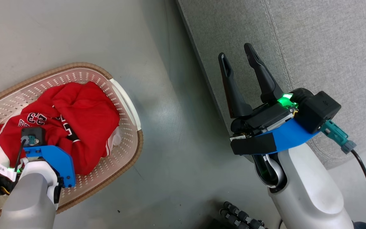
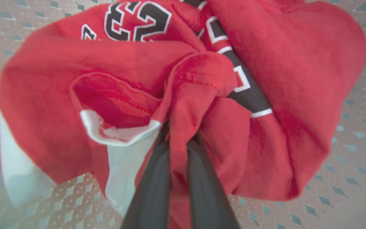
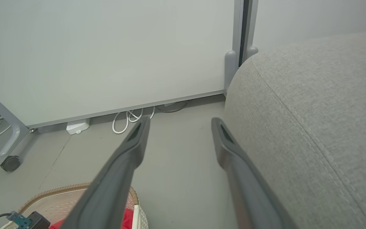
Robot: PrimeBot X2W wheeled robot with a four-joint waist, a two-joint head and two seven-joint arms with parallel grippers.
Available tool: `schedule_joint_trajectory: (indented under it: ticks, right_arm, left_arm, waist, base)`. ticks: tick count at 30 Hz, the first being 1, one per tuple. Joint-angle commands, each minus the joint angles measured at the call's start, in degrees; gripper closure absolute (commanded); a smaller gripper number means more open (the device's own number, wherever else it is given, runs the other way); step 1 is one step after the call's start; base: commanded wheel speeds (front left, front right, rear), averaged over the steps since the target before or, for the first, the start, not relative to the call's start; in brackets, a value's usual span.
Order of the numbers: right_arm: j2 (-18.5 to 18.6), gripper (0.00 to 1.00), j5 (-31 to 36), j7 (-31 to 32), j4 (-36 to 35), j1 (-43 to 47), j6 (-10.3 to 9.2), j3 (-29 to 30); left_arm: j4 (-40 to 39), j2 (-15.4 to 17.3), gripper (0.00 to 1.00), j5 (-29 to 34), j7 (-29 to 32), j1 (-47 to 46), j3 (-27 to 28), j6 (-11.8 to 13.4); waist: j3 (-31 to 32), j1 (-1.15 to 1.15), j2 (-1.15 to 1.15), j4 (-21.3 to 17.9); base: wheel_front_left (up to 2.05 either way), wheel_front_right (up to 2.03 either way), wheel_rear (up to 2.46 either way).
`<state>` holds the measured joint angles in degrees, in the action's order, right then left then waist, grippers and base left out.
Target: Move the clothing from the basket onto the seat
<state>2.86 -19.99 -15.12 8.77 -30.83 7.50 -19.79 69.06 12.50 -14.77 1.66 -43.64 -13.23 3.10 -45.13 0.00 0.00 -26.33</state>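
Clothing (image 1: 81,114) bunched in the basket (image 1: 126,95). Left gripper (image 2: 179,136) is pinched shut on a red fold (tips buried in cloth), so you're at the grasp step. Next you need to lift clear of the rim and swing over to the seat (image 1: 329,47). Right gripper (image 1: 235,51) hangs fingers apart, empty, by the seat edge.

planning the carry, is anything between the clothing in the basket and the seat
Nothing visible lies on the floor between the basket and the seat. The open right gripper hovers at the seat's near edge, possibly in the clothing's path.
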Motion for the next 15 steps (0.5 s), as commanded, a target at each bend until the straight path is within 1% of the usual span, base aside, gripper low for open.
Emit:
schedule_joint_trajectory:
  ticks: [1, 8, 11, 15]
  right_arm:
    - [0.04, 0.00, 0.08, -0.02, 0.13, -0.90, -0.02, 0.13]
    - [0.04, 0.00, 1.38, -0.02, 1.27, -0.71, -0.02, 0.02]
    - [0.04, 0.00, 2.78, -0.02, 2.27, -0.33, -0.02, 0.28]
    - [0.05, 0.00, 5.52, -0.01, 4.54, 1.04, -0.02, 0.54]
  left_arm:
    - [0.24, 0.26, 1.00, -0.22, -0.25, -0.71, -0.13, -0.15]
    - [1.15, -1.19, 1.00, -0.82, -0.83, 0.22, -0.83, -0.29]
    - [1.47, -2.30, 1.00, -1.16, -1.31, 0.61, -1.03, -0.70]
    - [1.90, -4.33, 1.00, -1.35, -2.31, 0.90, -1.65, -1.64]
  waist:
    - [0.14, 0.00, 0.00, 0.10]
    - [1.72, 0.00, 0.00, 0.71]
    - [3.58, 0.00, 0.00, 1.54]
    - [7.62, 0.00, 0.00, 3.51]
  base:
    - [0.00, 0.00, 0.00]
    - [0.00, 0.00, 0.00]
    - [0.00, 0.00, 0.00]
    - [0.00, 0.00, 0.00]
